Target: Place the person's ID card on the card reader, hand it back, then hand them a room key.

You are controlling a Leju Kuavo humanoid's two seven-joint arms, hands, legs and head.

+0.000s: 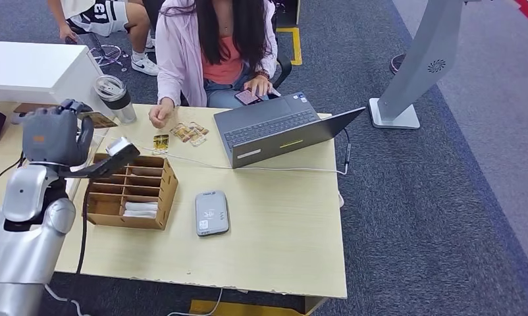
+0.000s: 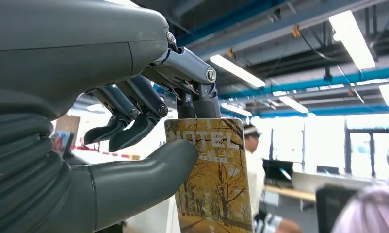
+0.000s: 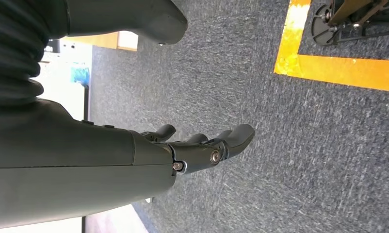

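My left hand (image 1: 51, 135) is raised over the desk's left side, beside the wooden sorting box (image 1: 133, 191). It pinches a room key card (image 2: 214, 184) between thumb and fingers (image 2: 139, 126); the card is printed with yellow trees and the word HOTEL. In the head view the card's (image 1: 102, 120) edge pokes out past the hand toward the person (image 1: 215, 46). The person sits across the desk with one fist (image 1: 160, 113) on the tabletop. The grey card reader (image 1: 211, 212) lies flat with nothing on it. My right hand (image 3: 202, 145) hangs over carpet, fingers apart, holding nothing.
An open laptop (image 1: 274, 128) stands on the desk's far right with a cable trailing off the edge. Loose cards (image 1: 190, 132) and another yellow card (image 1: 160, 142) lie near the person's fist. A lidded tumbler (image 1: 115, 97) stands far left. The person holds a phone (image 1: 247, 97).
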